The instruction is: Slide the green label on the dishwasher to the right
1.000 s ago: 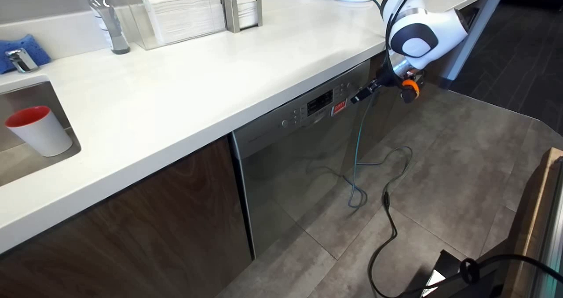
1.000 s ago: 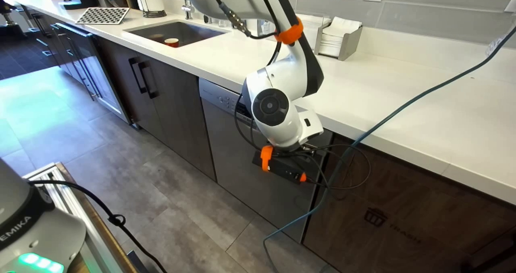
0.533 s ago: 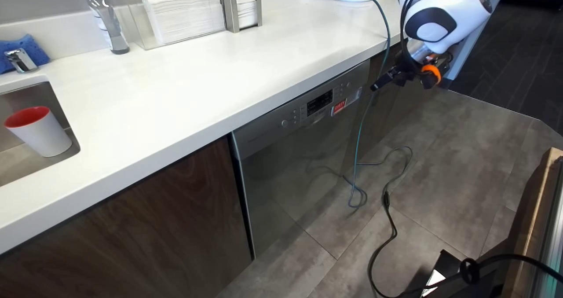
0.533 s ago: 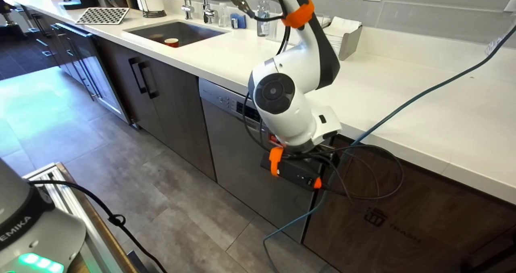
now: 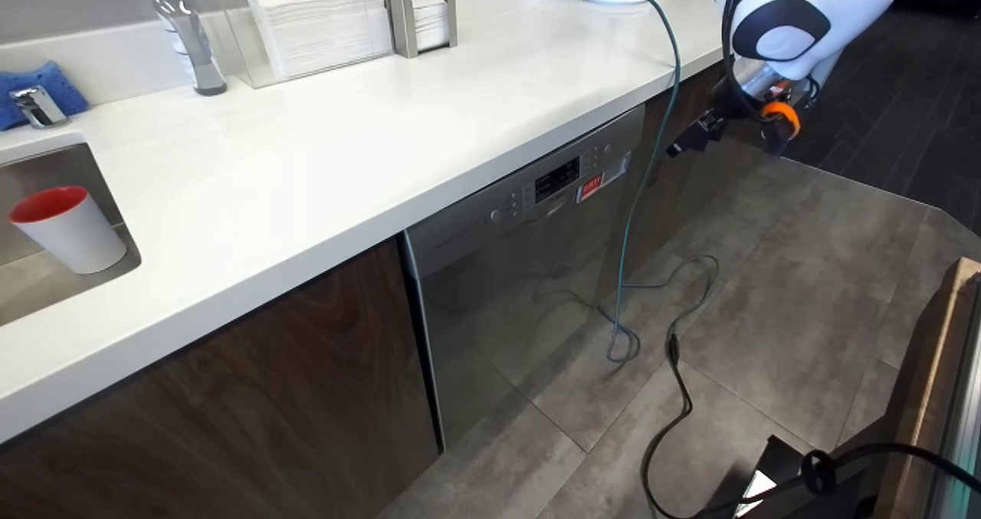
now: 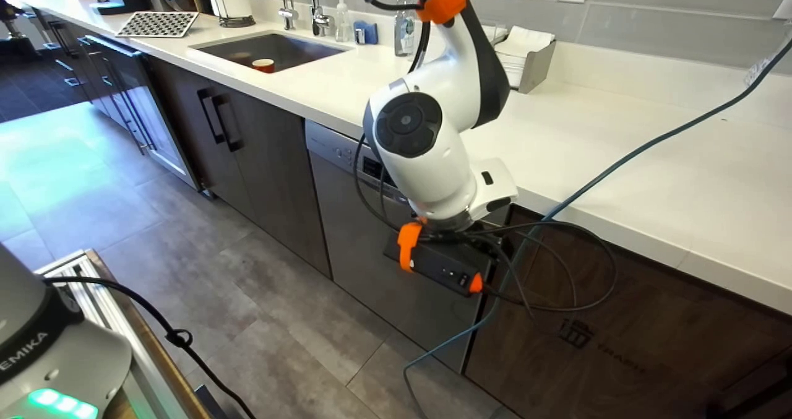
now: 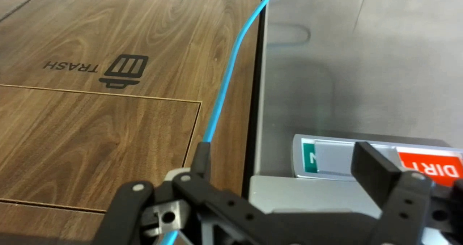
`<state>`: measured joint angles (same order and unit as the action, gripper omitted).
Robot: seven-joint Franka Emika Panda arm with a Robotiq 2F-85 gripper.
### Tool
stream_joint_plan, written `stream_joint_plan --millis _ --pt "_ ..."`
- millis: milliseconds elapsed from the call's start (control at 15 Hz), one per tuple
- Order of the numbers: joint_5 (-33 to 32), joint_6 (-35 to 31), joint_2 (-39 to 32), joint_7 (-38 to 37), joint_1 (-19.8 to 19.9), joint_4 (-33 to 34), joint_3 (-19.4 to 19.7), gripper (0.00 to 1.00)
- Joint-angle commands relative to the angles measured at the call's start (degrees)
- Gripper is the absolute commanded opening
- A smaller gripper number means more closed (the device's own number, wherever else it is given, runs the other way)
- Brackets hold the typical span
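The dishwasher point(image 5: 521, 274) has a steel front and shows in all views. Near its top edge sits a label holder: in the wrist view a narrow strip of the green label point(image 7: 310, 158) shows at one end, a grey slider point(image 7: 334, 157) covers the middle, and the red DIRTY label point(image 7: 432, 165) lies at the opposite end. In an exterior view the red part point(image 5: 589, 187) is visible, but no green. My gripper point(image 7: 284, 154) is open, fingers wide apart, gripping nothing. One finger point(image 7: 372, 169) overlaps the slider in the wrist view; in an exterior view the gripper point(image 5: 674, 149) hangs apart from the holder.
A blue cable point(image 7: 231, 62) hangs in front of the dishwasher's edge, passing behind a finger. Beside it is a wooden trash cabinet point(image 7: 162, 28). The white countertop point(image 5: 460, 120) juts out above. More cable point(image 5: 674, 350) lies on the floor.
In an exterior view my gripper has drawn off from beside the red label, moving right and slightly up. The grey end of the holder, hidden earlier, now shows there.
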<state>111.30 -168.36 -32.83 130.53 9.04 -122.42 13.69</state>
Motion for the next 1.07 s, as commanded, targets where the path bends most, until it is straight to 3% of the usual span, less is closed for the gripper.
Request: stream_joint_plan --millis 0,1000 --pt "-6.21 -0.40 4.52 -5.73 0.17 -5.73 -1.91 1.00" --pt "-24.72 1.26 15.64 -28.13 -2.00 -17.94 -5.64 1.00"
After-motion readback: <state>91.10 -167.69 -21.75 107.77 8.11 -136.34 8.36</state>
